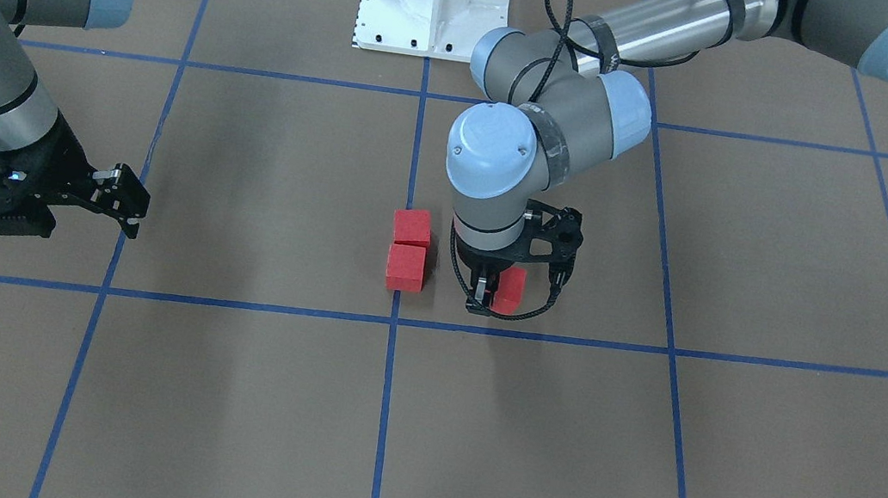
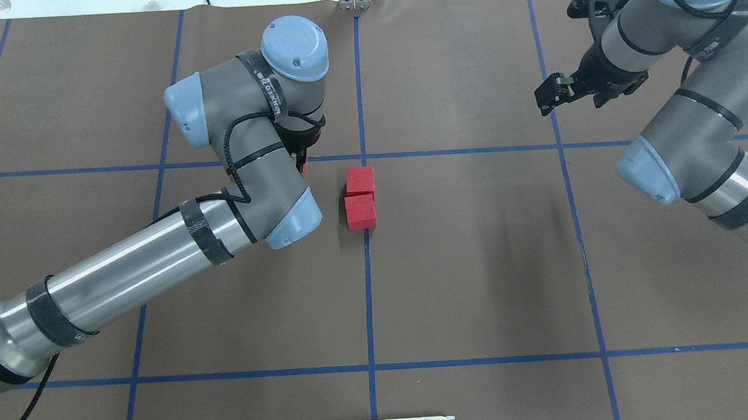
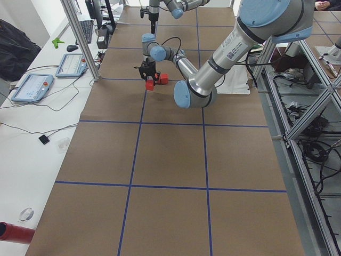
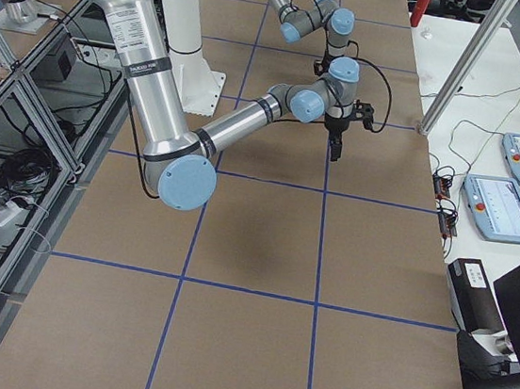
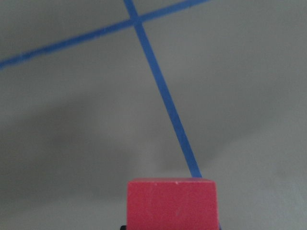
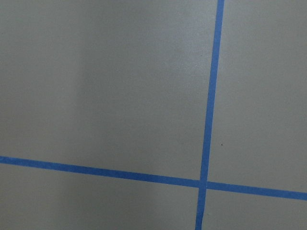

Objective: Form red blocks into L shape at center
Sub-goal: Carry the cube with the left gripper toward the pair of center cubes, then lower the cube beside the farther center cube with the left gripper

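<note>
The left gripper (image 1: pixel 494 298) appears clamped on one red block (image 1: pixel 512 286), low over the desk (image 1: pixel 262 180). Whether the block touches the surface cannot be told. The wrist view shows only the block's top face in front of the camera, not the fingers.

The two other red blocks (image 1: pixel 409 248) sit to the gripper's side, toward the robot's right arm, with a clear gap between. They touch each other in a short column on the blue tape line (image 1: pixel 415 158). The center crossing (image 1: pixel 395 322) lies just beyond the end of the column that is level with the gripper.

The step in hand seems to be closing the L.
- Move the held block straight sideways toward the column's end block, the one nearest the crossing.
- Keep the block's faces square to the column, so it meets that block's side flush rather than corner-first.
- Approach slowly, since a hard push would probably shove the pair off the line.
- Set it down flat before the jaws part, then lift straight up so the fingers do not drag it.

The right gripper (image 1: pixel 128 198) hangs well apart on the far side, its jaws apart and empty.
</note>
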